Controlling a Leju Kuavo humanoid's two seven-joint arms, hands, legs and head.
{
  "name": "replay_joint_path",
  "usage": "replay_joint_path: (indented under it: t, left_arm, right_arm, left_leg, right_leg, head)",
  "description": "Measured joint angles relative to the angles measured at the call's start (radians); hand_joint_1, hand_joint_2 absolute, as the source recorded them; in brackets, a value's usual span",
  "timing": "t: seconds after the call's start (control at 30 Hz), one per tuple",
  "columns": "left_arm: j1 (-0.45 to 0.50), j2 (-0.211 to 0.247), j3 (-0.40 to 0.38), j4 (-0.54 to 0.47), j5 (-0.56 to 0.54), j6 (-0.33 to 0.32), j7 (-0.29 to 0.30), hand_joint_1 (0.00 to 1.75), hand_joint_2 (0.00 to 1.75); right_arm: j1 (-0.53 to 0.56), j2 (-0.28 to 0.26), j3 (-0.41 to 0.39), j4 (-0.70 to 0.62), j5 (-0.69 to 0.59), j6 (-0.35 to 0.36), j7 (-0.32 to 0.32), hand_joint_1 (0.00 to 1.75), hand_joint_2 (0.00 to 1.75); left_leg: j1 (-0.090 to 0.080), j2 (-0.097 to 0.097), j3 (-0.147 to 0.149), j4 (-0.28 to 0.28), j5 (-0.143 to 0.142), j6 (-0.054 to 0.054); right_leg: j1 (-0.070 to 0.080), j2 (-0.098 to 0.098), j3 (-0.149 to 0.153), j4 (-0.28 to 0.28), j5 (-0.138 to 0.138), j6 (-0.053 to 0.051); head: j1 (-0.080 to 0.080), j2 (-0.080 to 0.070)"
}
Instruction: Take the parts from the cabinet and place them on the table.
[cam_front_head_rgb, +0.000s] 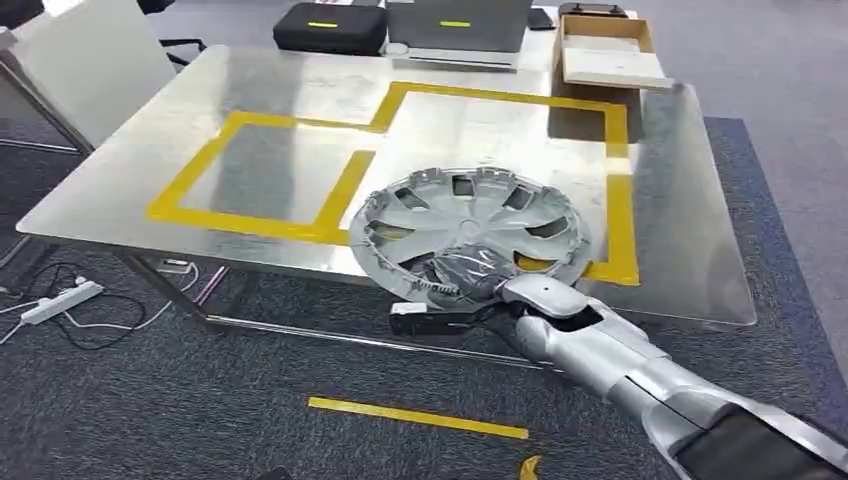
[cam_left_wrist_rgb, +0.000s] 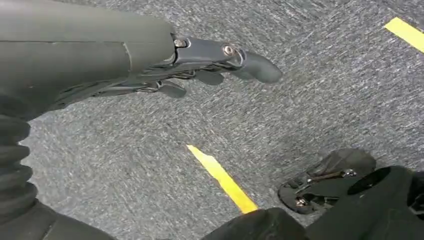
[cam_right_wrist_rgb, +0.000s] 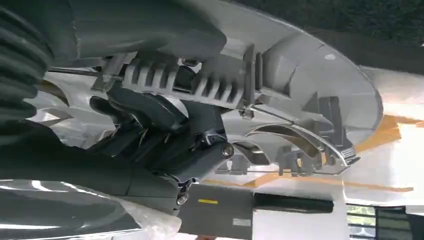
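Observation:
A silver wheel cover (cam_front_head_rgb: 470, 228) lies hollow side up on the near edge of the metal table (cam_front_head_rgb: 300, 90), partly inside the yellow taped outline (cam_front_head_rgb: 395, 110) and overhanging the edge a little. My right hand (cam_front_head_rgb: 462, 280) grips its near rim. Up close, the right hand's dark fingers (cam_right_wrist_rgb: 150, 120) curl around the cover's ribbed inner edge (cam_right_wrist_rgb: 310, 100). My left hand (cam_left_wrist_rgb: 220, 65) hangs over the grey carpet, fingers apart, holding nothing.
Black cases (cam_front_head_rgb: 330, 28) and an open cardboard box (cam_front_head_rgb: 605, 50) line the table's far edge. A power strip with cables (cam_front_head_rgb: 60, 300) lies on the carpet at the left. Yellow tape strips (cam_front_head_rgb: 415, 416) mark the floor near me.

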Motion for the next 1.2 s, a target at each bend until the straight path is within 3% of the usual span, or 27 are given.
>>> replay_joint_path:
  t: [0.03,0.13,0.17,0.23,0.3,0.33,0.37,0.4,0.43,0.5,0.57,0.67,0.73,0.83,0.87,0.9,0.93,1.0,1.03,1.07,1.1,1.13,1.2]
  left_arm:
    - [-0.001,0.001,0.000,0.000,0.001,0.000,0.000,0.00,1.75]
    - [0.001,0.001,0.000,0.000,0.002,0.000,0.000,0.00,1.75]
    - [0.001,0.001,0.000,0.000,0.002,0.000,0.000,0.00,1.75]
    - [0.001,0.002,0.000,0.000,0.002,0.000,0.000,0.00,1.75]
    - [0.000,0.003,0.000,0.000,0.003,-0.003,0.000,0.00,1.75]
    - [0.000,0.003,0.000,0.000,0.003,-0.003,0.000,0.00,0.00]
    - [-0.001,0.003,0.000,0.000,0.003,-0.001,0.005,0.00,0.00]
    - [0.000,0.003,0.000,0.000,0.003,0.005,0.015,0.00,0.00]
    - [0.004,0.003,0.000,0.000,0.004,0.005,0.021,0.00,0.00]
    - [0.006,0.004,0.000,0.000,0.005,0.019,0.044,0.00,0.00]
    - [0.007,0.004,0.000,0.000,0.005,0.035,0.057,0.00,0.00]
    - [0.013,0.002,-0.001,0.000,0.005,0.046,0.060,0.00,0.00]
    - [0.015,-0.002,-0.002,0.000,0.006,0.050,0.060,0.00,0.00]
    - [0.013,0.000,-0.002,0.000,0.012,0.054,0.053,0.00,0.00]
    - [0.013,-0.001,-0.002,0.000,0.014,0.057,0.051,0.00,0.00]
    - [0.013,-0.002,-0.002,0.000,0.015,0.063,0.051,0.00,0.00]
    - [0.013,-0.004,-0.002,0.000,0.016,0.075,0.055,0.00,0.00]
    - [0.013,-0.007,-0.002,0.000,0.016,0.089,0.058,0.00,0.00]
    - [0.012,-0.008,-0.003,0.000,0.016,0.097,0.060,0.00,0.00]
    - [0.011,-0.007,-0.003,0.000,0.016,0.103,0.061,0.00,0.00]
    - [0.011,-0.008,-0.003,0.000,0.016,0.110,0.067,0.00,0.00]
    - [0.011,-0.008,-0.004,0.000,0.016,0.114,0.069,0.00,0.00]
    - [0.014,-0.010,-0.003,0.000,0.016,0.122,0.071,0.00,0.00]
  right_arm:
    - [-0.002,0.002,-0.001,0.005,0.000,-0.003,0.000,1.75,1.75]
    - [0.004,0.005,-0.002,0.014,0.001,-0.003,0.000,1.75,1.75]
    - [0.004,0.005,-0.002,0.017,0.001,-0.003,0.000,0.00,0.00]
    - [0.001,0.007,-0.009,0.020,0.000,-0.004,0.000,0.00,0.00]
    - [0.000,0.008,-0.010,0.024,0.000,-0.005,-0.001,0.00,0.00]
    - [0.003,0.008,-0.012,0.028,0.001,-0.007,-0.004,0.00,0.00]
    - [0.005,0.008,-0.015,0.031,0.000,-0.008,-0.005,0.00,0.00]
    - [0.006,0.008,-0.017,0.032,0.000,-0.012,-0.006,0.00,0.00]
    - [0.007,0.008,-0.023,0.032,-0.004,-0.021,-0.006,0.00,0.00]
    - [0.005,0.008,-0.044,0.030,-0.007,-0.042,-0.006,0.00,0.00]
    - [0.001,0.005,-0.068,0.017,-0.008,-0.056,-0.004,0.00,0.00]
    - [0.008,-0.006,-0.100,-0.032,-0.008,-0.057,-0.004,0.00,0.00]
    - [0.007,-0.017,-0.120,-0.070,-0.006,-0.056,-0.006,0.00,0.00]
    - [0.015,-0.028,-0.135,-0.119,-0.009,-0.057,-0.010,0.00,0.00]
    - [0.024,-0.032,-0.142,-0.140,-0.014,-0.058,-0.010,0.00,0.00]
    - [0.032,-0.034,-0.145,-0.155,-0.018,-0.058,-0.010,0.00,0.00]
    - [0.038,-0.039,-0.153,-0.187,-0.023,-0.058,-0.010,0.00,0.00]
    - [0.039,-0.044,-0.167,-0.228,-0.034,-0.060,-0.010,0.00,0.00]
    - [0.040,-0.049,-0.177,-0.251,-0.045,-0.063,-0.011,0.00,0.00]
    - [0.040,-0.052,-0.185,-0.268,-0.051,-0.064,-0.011,0.00,0.00]
    - [0.046,-0.056,-0.193,-0.295,-0.055,-0.066,-0.011,0.00,0.00]
    - [0.050,-0.060,-0.198,-0.309,-0.056,-0.068,-0.011,0.00,0.00]
    - [0.061,-0.075,-0.214,-0.343,-0.058,-0.069,-0.010,0.00,0.00]
  left_leg:
    - [-0.008,-0.001,-0.004,0.003,-0.002,-0.006]
    - [-0.007,0.000,-0.006,0.003,0.003,-0.017]
    - [-0.006,0.000,-0.005,0.003,0.001,-0.021]
    - [-0.004,0.002,-0.021,0.046,-0.034,-0.033]
    - [-0.004,0.002,-0.086,0.198,-0.107,-0.039]
    - [-0.004,0.002,-0.116,0.265,-0.131,-0.040]
    - [-0.004,0.002,-0.130,0.299,-0.135,-0.039]
    - [-0.004,0.002,-0.124,0.288,-0.116,-0.037]
    - [-0.004,0.002,-0.101,0.238,-0.079,-0.034]
    - [-0.004,0.002,-0.025,0.074,0.004,-0.023]
    - [-0.010,0.002,0.008,0.002,-0.005,-0.020]
    - [-0.012,0.002,0.002,0.003,-0.006,-0.011]
    - [-0.005,0.006,0.009,-0.010,0.003,0.001]
    - [-0.006,0.006,0.009,-0.010,0.004,0.008]
    - [-0.006,0.006,0.008,-0.009,0.004,0.008]
    - [-0.006,0.006,0.009,-0.009,0.004,0.008]
    - [-0.005,0.006,0.009,-0.009,0.004,0.008]
    - [-0.004,0.006,0.010,-0.009,0.003,0.006]
    - [-0.005,0.006,0.011,-0.008,0.002,0.002]
    - [-0.013,0.005,0.006,-0.002,0.000,-0.004]
    - [-0.012,0.005,0.004,-0.003,0.004,-0.010]
    - [-0.012,0.005,0.004,-0.004,0.006,-0.012]
    - [-0.009,0.004,0.005,-0.005,0.007,-0.023]
  right_leg:
    - [0.003,0.001,0.026,-0.028,-0.015,0.001]
    - [0.006,0.005,0.025,-0.035,-0.016,-0.011]
    - [0.004,0.005,0.026,-0.037,-0.013,-0.016]
    - [-0.001,0.004,0.033,-0.041,-0.011,-0.027]
    - [0.001,0.002,0.035,-0.041,-0.013,-0.036]
    - [0.002,0.002,0.036,-0.041,-0.014,-0.037]
    - [0.003,0.002,0.036,-0.041,-0.014,-0.037]
    - [0.004,0.003,0.037,-0.041,-0.014,-0.037]
    - [0.004,0.006,0.037,-0.041,-0.014,-0.037]
    - [0.004,0.009,0.040,-0.041,-0.015,-0.037]
    - [0.011,0.010,0.033,-0.037,-0.016,-0.030]
    - [0.008,0.008,0.032,-0.045,-0.010,-0.015]
    - [0.007,0.009,0.017,-0.030,-0.029,-0.005]
    - [0.006,0.008,-0.075,0.177,-0.132,0.002]
    - [0.006,0.008,-0.109,0.246,-0.149,0.006]
    - [0.005,0.008,-0.118,0.258,-0.141,0.008]
    - [0.003,0.007,-0.103,0.224,-0.110,0.009]
    - [0.000,0.006,-0.021,0.060,-0.026,0.008]
    - [-0.002,0.003,0.018,-0.019,-0.006,0.007]
    - [0.002,0.004,0.039,-0.044,-0.018,0.006]
    - [0.001,0.007,0.038,-0.043,-0.014,-0.004]
    - [0.003,0.008,0.036,-0.043,-0.015,-0.007]
    - [0.003,0.008,0.036,-0.046,-0.009,-0.021]
  head:
    - [0.000,0.000]
    - [-0.001,0.000]
    - [-0.002,0.000]
    - [-0.007,0.000]
    - [-0.007,0.000]
    - [-0.007,0.000]
    - [-0.007,0.000]
    - [-0.006,0.000]
    - [-0.008,0.000]
    - [-0.007,0.000]
    - [-0.006,0.000]
    - [-0.005,0.000]
    - [-0.004,0.000]
    - [-0.003,0.000]
    - [-0.002,0.000]
    - [-0.002,0.000]
    - [-0.002,0.000]
    - [-0.002,0.000]
    - [-0.002,0.000]
    - [-0.001,0.000]
    - [-0.007,0.000]
    - [-0.004,0.000]
    - [-0.002,0.000]
